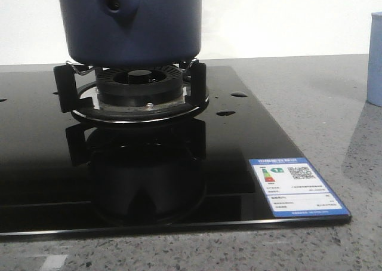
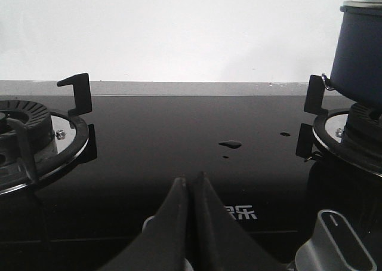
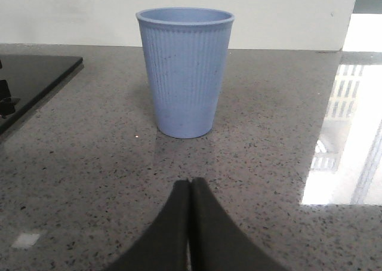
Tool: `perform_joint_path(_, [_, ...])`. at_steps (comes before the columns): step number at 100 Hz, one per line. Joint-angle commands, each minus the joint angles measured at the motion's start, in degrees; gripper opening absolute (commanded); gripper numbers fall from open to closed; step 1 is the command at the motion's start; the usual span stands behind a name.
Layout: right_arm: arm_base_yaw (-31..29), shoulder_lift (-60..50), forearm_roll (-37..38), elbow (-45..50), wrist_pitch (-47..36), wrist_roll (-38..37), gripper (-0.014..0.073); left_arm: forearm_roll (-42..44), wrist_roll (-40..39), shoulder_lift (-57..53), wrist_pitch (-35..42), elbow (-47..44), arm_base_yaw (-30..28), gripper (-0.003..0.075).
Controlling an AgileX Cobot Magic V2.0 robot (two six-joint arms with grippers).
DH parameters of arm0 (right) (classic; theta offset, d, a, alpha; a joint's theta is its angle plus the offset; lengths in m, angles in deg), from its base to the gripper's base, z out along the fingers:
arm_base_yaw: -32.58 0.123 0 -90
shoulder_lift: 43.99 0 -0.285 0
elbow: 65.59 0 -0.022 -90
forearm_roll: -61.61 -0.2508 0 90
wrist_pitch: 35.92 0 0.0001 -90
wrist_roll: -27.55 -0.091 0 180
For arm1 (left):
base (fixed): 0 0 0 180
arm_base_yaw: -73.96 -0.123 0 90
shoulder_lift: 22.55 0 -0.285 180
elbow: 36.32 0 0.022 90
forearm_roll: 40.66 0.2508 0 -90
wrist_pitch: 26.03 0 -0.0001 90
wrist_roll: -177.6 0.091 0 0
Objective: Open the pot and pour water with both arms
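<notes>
1. Front view showed the pot, dark navy blue, sitting on the black supports of a gas burner on the glossy black stove top; a rounded handle lug with a small hole faced the camera, and the pot's top was cut off by the frame.
2. An energy label was stuck near the stove top's front right corner, and a few water drops lay on the glass to the right of the burner.
3. The pale blue cup stood on the grey speckled counter, well apart from the pot to its right.
4. The left gripper had its two dark fingers pressed together with nothing between them, low over the glass between the two burners; the pot appeared with its lid rim on.
5. The right gripper likewise had its fingers pressed together and empty, over the counter, with the ribbed cup upright ahead of it, not touching.
6. A stove knob sat beside the left gripper.
</notes>
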State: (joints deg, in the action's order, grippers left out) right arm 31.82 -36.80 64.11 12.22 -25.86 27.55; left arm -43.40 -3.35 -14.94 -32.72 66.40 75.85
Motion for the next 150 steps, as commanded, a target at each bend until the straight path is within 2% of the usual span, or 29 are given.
perform_joint_path(1, [0.10, -0.98, 0.07, 1.41, -4.54, 0.00, -0.0070, -0.46, -0.45, -1.70, 4.28, -0.50, 0.00, -0.0020])
perform_joint_path(106, [0.10, -0.98, 0.07, 1.41, -4.54, 0.00, -0.0070, -1.01, -0.45, -1.70, 4.55, -0.50, 0.00, -0.0020])
perform_joint_path(140, [0.10, -0.98, -13.30, 1.41, -11.50, 0.00, -0.0070, -14.85, -0.45, -1.70, 6.69, -0.50, 0.00, -0.0020])
perform_joint_path(150, [0.10, -0.98, -18.07, 1.41, -13.34, 0.00, -0.0070, -21.27, -0.45, -1.70, 7.45, -0.50, 0.00, -0.0020])
